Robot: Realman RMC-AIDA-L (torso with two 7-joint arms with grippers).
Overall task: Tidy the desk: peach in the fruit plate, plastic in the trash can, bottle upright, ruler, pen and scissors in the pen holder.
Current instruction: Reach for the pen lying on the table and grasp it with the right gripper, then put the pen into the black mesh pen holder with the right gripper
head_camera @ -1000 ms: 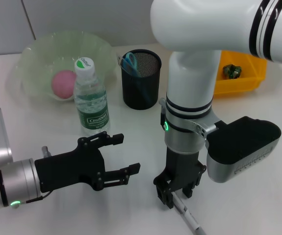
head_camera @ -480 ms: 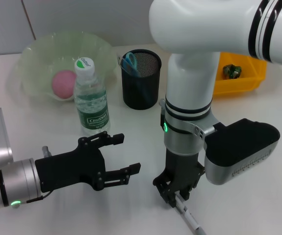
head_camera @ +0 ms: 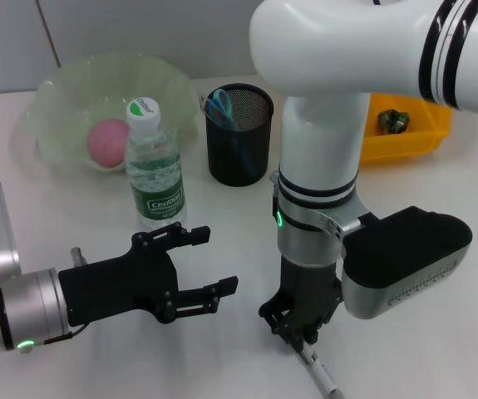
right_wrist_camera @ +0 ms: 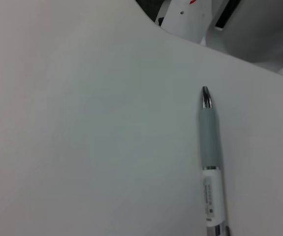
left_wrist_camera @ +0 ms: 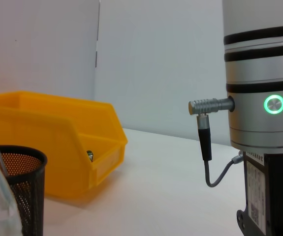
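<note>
Closed further since a second ago: right gripper (head_camera: pixel 303 326), pointing straight down, its black fingers now pinched narrow around the upper end of the pen (head_camera: pixel 320 373). Less of the pen showing than before, its free end trailing off toward 5 o'clock along the white table (head_camera: pixel 438 349). Seen from the right wrist, pen lying flat on the surface, grey grip and metal tip leading, white barrel behind.

At 9 o'clock from that gripper, left gripper (head_camera: pixel 201 264), unchanged, hovering low with fingers spread wide and nothing between them, pointing toward 3 o'clock.

Farther out, at 11 o'clock from the right gripper, water bottle (head_camera: pixel 154 169) standing upright with its white cap on. At 12 o'clock, black mesh pen holder (head_camera: pixel 239 133) with blue scissors (head_camera: pixel 219 105) handles poking above its rim. Beyond the bottle, toward 10 o'clock, pale green fruit plate (head_camera: pixel 64 108) holding the pink peach (head_camera: pixel 109 140). Out at 1 o'clock, partly hidden behind the right arm, yellow bin (head_camera: pixel 409 125) with a small dark green scrap inside. None of these moved.
</note>
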